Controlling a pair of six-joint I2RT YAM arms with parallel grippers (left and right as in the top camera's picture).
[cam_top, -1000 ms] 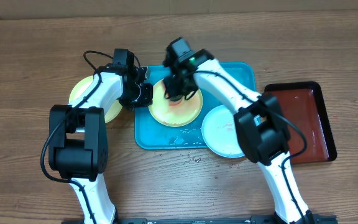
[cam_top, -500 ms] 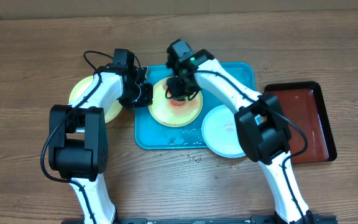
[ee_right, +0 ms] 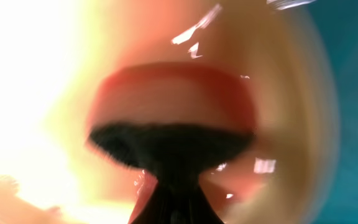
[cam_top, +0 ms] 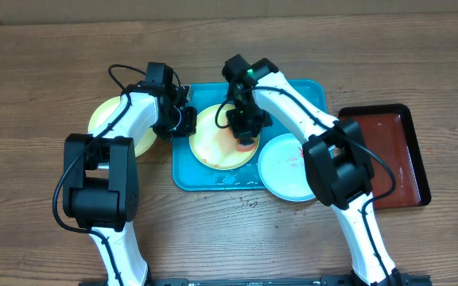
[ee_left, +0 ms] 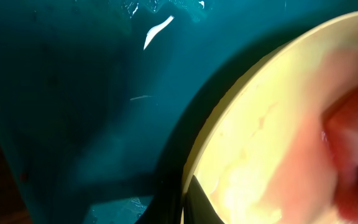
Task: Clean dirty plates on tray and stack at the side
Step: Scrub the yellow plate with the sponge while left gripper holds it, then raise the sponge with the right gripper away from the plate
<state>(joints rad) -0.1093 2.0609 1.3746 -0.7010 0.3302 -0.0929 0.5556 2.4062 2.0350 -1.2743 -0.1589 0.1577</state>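
A pale yellow-green plate point(cam_top: 213, 143) lies on the turquoise tray point(cam_top: 308, 99). My left gripper point(cam_top: 183, 121) is shut on the plate's left rim. In the left wrist view that plate point(ee_left: 260, 143) fills the right side and the dark fingers of my left gripper point(ee_left: 188, 202) pinch its edge. My right gripper point(cam_top: 245, 127) is shut on a pink sponge point(cam_top: 246, 145) that presses on the plate's right part. The right wrist view shows the sponge point(ee_right: 173, 102) blurred against the wet plate point(ee_right: 36, 93). A white plate point(cam_top: 286, 168) with red smears overlaps the tray's lower right corner.
A second yellow-green plate point(cam_top: 110, 119) lies on the bare wood left of the tray, partly under my left arm. A dark red tray point(cam_top: 392, 151) sits at the right. Water droplets point(cam_top: 249, 202) mark the table in front of the tray.
My right gripper has carried the sponge from the plate's upper middle down to its right side. The left gripper still holds the rim in the same place.
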